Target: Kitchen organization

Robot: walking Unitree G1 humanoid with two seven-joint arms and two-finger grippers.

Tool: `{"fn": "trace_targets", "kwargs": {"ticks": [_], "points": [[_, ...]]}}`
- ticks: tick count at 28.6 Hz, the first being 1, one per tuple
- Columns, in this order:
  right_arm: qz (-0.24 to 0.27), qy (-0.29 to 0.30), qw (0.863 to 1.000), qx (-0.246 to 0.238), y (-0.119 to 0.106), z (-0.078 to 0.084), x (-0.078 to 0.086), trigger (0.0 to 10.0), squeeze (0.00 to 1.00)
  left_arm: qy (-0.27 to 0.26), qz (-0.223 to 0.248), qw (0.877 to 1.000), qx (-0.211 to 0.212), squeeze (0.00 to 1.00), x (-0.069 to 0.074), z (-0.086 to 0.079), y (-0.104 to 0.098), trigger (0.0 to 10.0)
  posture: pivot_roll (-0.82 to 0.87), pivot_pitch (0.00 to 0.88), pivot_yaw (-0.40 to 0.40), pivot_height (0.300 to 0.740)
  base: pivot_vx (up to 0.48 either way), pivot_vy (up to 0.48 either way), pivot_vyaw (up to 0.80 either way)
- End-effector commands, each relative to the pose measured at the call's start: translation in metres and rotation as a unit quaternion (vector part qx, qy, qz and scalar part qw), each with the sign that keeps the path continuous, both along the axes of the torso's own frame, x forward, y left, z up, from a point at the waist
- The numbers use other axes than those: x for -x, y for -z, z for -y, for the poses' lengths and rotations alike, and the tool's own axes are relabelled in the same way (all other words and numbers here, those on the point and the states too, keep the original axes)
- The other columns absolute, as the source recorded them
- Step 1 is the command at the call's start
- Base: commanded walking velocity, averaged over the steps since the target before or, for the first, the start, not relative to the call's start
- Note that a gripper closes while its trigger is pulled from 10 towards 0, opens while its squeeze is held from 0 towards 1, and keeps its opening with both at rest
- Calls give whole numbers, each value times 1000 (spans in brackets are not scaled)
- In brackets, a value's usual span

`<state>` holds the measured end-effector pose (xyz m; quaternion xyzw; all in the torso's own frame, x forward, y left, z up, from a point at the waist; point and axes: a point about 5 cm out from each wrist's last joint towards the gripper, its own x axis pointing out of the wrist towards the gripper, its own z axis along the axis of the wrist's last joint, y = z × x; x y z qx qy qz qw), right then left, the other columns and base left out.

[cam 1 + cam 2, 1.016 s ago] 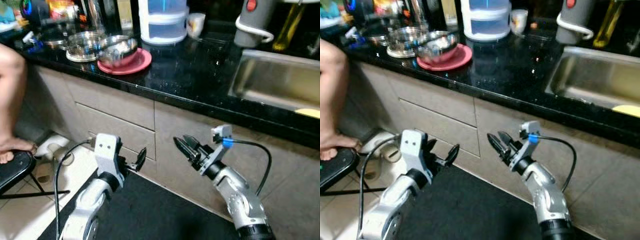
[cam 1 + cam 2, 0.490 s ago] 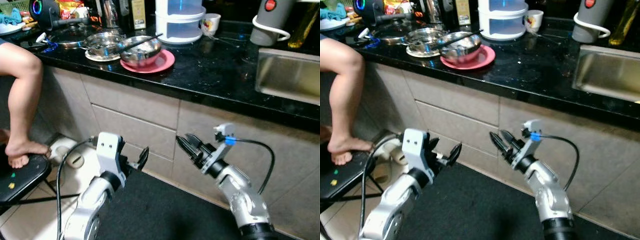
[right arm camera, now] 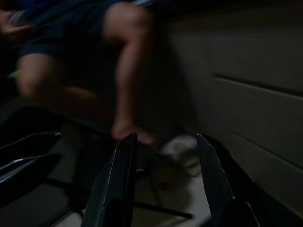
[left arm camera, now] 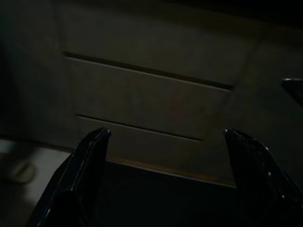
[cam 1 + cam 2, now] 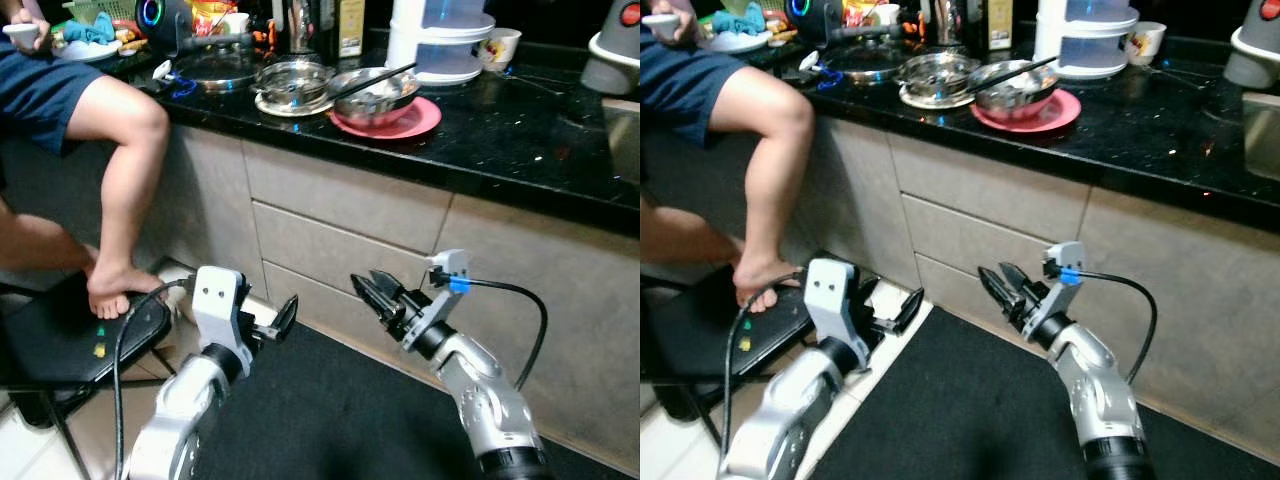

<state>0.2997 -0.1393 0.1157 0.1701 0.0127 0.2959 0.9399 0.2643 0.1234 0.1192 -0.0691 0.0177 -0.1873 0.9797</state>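
Two grippers hang low in front of you, both empty: your left gripper (image 5: 283, 318) has its fingers spread wide, pointing at the drawer fronts (image 4: 147, 101), and your right gripper (image 5: 372, 293) is parted too, aimed left toward a person's leg (image 3: 128, 71). Up on the far black counter (image 5: 500, 135), a steel bowl (image 5: 375, 95) sits on a pink plate (image 5: 415, 120), a dark utensil lying across it. Just left of it you see a second steel dish (image 5: 293, 85), and to the right a white stacked container (image 5: 440, 40) with a cup (image 5: 498, 47) beside it. Black mat (image 5: 330, 420) lies under your arms
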Motion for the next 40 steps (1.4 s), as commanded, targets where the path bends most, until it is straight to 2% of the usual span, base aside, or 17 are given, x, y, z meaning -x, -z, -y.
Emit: {"fn": "trace_targets", "kwargs": {"ticks": [1, 10, 15, 18, 31, 35, 40], "points": [[-1, -1, 1000, 2, 1, 0, 0, 10000, 0, -3, -5, 1000, -1, 0, 1, -1, 3, 10000, 21, 46, 12, 740, 0, 0, 0], [0, 0, 1000, 1, 0, 1, -1, 10000, 0, -7, -1, 1000, -9, 0, 1, -2, 2, 10000, 22, 53, 10, 740, 0, 0, 0], [0, 1, 1000, 1, 0, 0, -1, 10000, 0, -2, -3, 1000, -17, 0, 1, -1, 3, 10000, 23, 54, 11, 740, 0, -438, 0], [0, 1, 1000, 0, 0, 0, -2, 10000, 0, -4, -2, 1000, -8, 0, 0, -1, 3, 10000, 21, 55, 12, 740, 0, -480, 0], [5, 4, 1000, -3, -3, 2, -3, 10000, 0, -7, 4, 1000, -9, 0, -1, -2, 1, 10000, 22, 53, 7, 740, 0, 0, 0], [20, 10, 1000, -13, -9, 3, -6, 10000, 0, -6, 7, 1000, -4, 0, -1, -2, 0, 10000, 28, 52, 5, 740, 0, 0, 0], [70, 33, 996, -38, -34, 1, -16, 10000, 0, -8, 21, 1000, -12, 0, -4, -2, -4, 10000, 36, 51, 1, 740, 0, 0, 0]]}}
